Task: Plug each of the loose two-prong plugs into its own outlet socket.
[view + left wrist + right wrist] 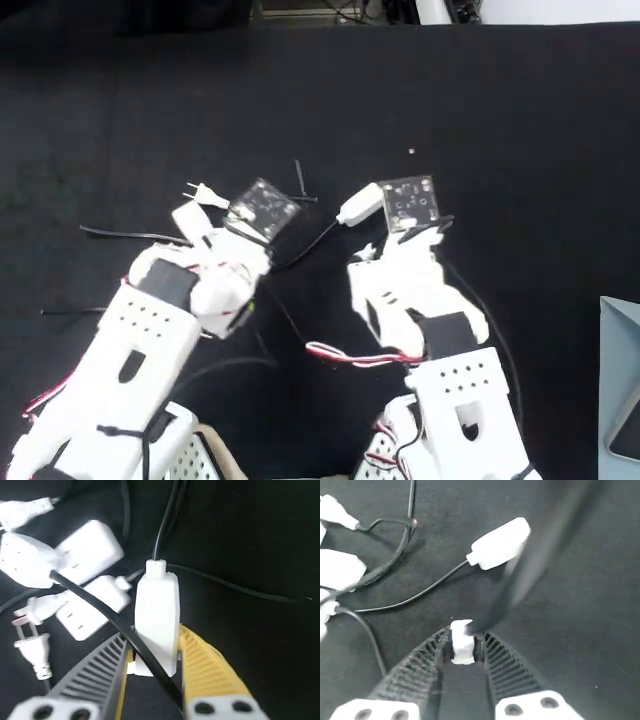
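Loose two-prong plug (32, 647) lies on the black desk (520, 120), prongs bare and joined to nothing. It sits just beside a cluster of white sockets (87, 550).

The left tool (155, 645) is closed narrow on a white socket block (156, 615), one grey finger and one yellow finger pressing its long sides. A black cord (105, 615) crosses in front of the block. Holding the block by its flanks probably steadies it so that a plug can be pushed in.

The right tool (465, 640) is pinched on a small white plug body (463, 647), from which a dark cord rises. Its prongs cannot be made out. A second white socket (500, 542) lies ahead of it on a thin cable. The grip on the body likely leaves the prong end free to aim at this socket.

The wrist views give each grip close up. The high view gives the layout instead: both arms reach forward side by side, the second white socket lies between their tips, and the loose two-prong plug rests by the left arm's tip.
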